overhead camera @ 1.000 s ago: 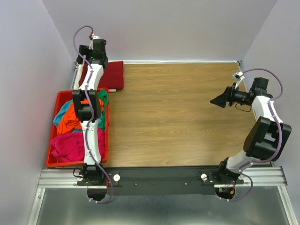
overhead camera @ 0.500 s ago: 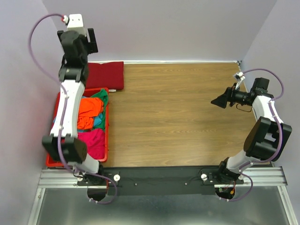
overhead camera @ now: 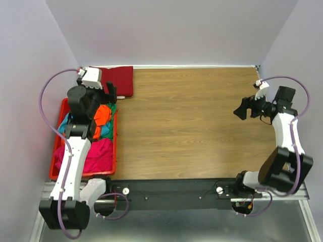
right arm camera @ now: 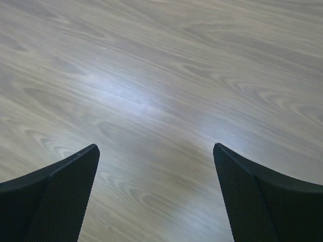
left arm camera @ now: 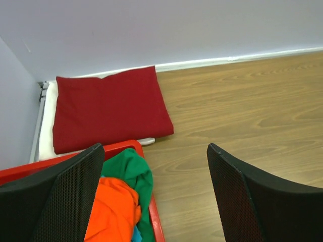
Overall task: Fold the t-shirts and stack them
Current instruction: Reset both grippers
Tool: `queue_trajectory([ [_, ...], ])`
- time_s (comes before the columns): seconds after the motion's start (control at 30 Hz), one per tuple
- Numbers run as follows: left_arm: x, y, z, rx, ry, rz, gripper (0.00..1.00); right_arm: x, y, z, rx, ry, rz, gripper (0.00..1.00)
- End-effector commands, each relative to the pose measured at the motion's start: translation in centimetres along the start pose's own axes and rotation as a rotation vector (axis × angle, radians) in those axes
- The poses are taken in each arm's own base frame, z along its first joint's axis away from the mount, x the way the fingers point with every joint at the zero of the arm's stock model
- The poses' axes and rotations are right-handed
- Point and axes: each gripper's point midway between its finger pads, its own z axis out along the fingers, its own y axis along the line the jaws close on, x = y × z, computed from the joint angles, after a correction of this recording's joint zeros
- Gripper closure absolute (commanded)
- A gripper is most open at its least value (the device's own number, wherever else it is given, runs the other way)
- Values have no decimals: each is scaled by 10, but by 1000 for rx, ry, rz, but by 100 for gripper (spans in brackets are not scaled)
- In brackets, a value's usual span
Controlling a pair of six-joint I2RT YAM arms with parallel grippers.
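A folded dark red t-shirt (overhead camera: 119, 79) lies at the back left corner of the table, and it also shows in the left wrist view (left arm camera: 108, 108) with a white layer (left arm camera: 45, 138) under its edge. Orange (overhead camera: 103, 114), green (overhead camera: 111, 105), teal (overhead camera: 63, 126) and magenta (overhead camera: 96, 154) t-shirts lie crumpled in the red bin (overhead camera: 54, 171). My left gripper (overhead camera: 110, 94) is open and empty above the bin's far right corner, with orange (left arm camera: 108, 212) and green (left arm camera: 133, 171) cloth below it (left arm camera: 155, 147). My right gripper (overhead camera: 243, 108) is open and empty over bare wood at the right (right arm camera: 155, 146).
The red bin's rim (left arm camera: 151, 212) runs along the table's left side. Walls close the table at the back, left and right. The wooden tabletop (overhead camera: 186, 121) stretches between the two arms.
My left arm has risen and moved away from the back left corner to high above the bin's far end. My right gripper has drawn back slightly to the right.
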Motion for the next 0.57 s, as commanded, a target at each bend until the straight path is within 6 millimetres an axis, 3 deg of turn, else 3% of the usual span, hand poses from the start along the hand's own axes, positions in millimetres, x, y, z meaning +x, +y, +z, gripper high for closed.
queue_trajectory([
  [0.0, -31, -16, -25, 58, -141, -5, 11, -9, -33, -38, 356, -15, -45, 0],
  [0.23, -21, -22, -45, 70, -162, -27, 11, -49, -35, -106, 712, -244, 80, 0],
  [0.43, -22, -22, -56, 61, -185, -19, 11, -60, -34, -132, 832, -394, 160, 0],
  [0.53, -23, -23, -60, 66, -195, -19, 11, -62, -33, -133, 833, -435, 244, 0],
])
